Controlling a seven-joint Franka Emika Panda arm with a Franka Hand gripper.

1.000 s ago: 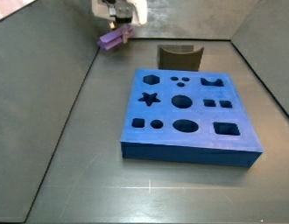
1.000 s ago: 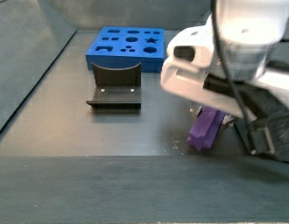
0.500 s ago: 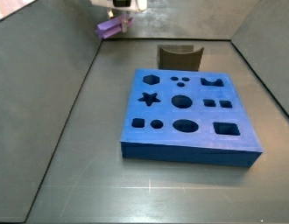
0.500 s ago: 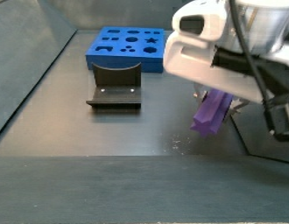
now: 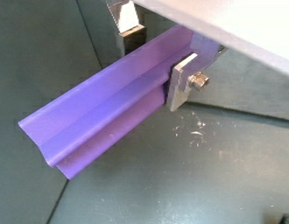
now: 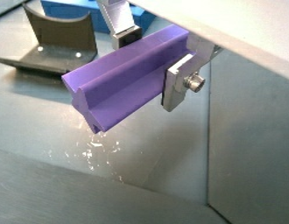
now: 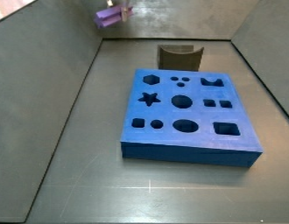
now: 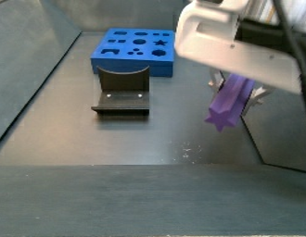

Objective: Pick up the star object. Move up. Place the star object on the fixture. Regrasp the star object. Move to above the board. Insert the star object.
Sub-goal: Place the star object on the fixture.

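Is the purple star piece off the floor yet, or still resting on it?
Off the floor. The end effector is clamped on the star piece, which hangs clear above the dark floor in a side view.

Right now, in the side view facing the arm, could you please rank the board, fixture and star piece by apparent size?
1. Board
2. Fixture and star piece in the raised gripper: look alike; the piece's nearness makes ranking unsure.
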